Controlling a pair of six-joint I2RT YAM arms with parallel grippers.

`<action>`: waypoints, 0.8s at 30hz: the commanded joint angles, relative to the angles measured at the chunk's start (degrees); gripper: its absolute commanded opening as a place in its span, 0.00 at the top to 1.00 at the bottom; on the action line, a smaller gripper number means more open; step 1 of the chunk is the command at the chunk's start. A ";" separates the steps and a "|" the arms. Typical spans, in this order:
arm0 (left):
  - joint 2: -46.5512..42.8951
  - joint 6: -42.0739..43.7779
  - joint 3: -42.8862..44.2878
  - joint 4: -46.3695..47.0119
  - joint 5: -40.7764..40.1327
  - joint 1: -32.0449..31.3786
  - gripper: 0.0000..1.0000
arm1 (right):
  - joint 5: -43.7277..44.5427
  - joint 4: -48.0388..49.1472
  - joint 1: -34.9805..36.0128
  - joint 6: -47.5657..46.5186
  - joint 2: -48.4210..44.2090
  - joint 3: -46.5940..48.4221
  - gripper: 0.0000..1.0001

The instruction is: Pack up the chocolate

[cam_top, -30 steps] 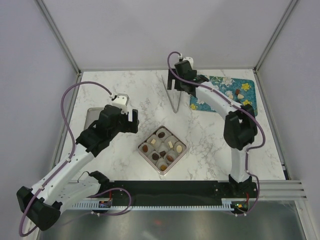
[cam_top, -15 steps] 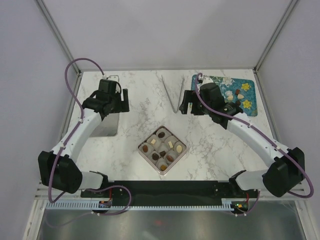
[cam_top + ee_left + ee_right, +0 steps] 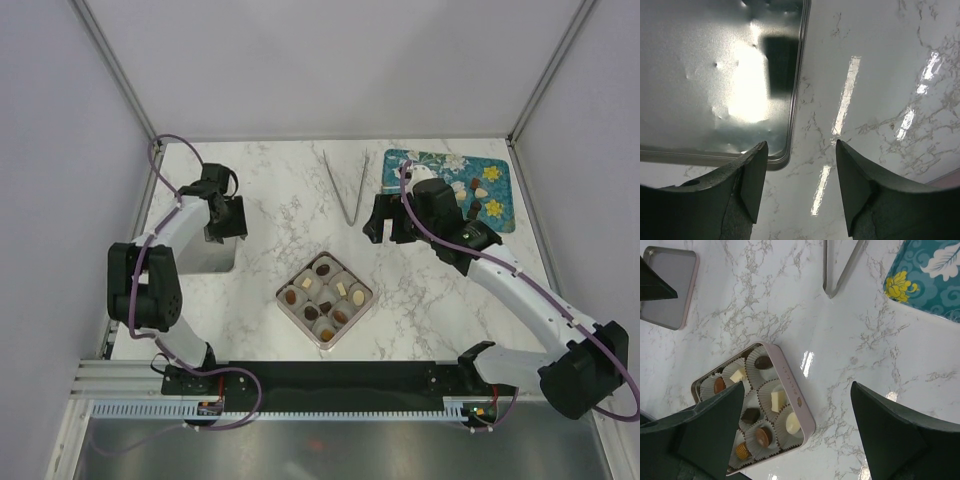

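The left gripper [image 3: 801,146], half open and empty, is hanging over the rim of the lid [image 3: 715,75] at the table's left edge. The chocolates [image 3: 776,401] are sitting in the box [image 3: 790,371] by the near edge. The right gripper [image 3: 390,228], wide open and empty, is hovering nearer them.

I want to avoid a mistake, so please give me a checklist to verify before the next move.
1. The left gripper is empty, jaws apart above the edge of the lid: ok.
2. The lid lies flat on the table, apart from the box: ok.
3. The right gripper is open, holding nothing: ok.
4. All chocolate off the mat: not ok, several pieces lie there.
5. The box completely filled: cannot tell.
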 commanded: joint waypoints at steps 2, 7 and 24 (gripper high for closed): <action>3.23 -0.46 1.91 2.96 1.70 0.99 0.38 | -0.95 1.90 0.17 -2.39 -2.52 -0.33 0.05; 7.88 -0.11 2.17 4.63 2.23 1.86 0.44 | -0.86 2.07 0.17 -2.39 -3.23 -0.86 0.05; 12.29 1.91 5.60 2.26 7.15 2.13 0.98 | -3.58 1.46 0.26 -1.87 -3.05 -4.20 0.16</action>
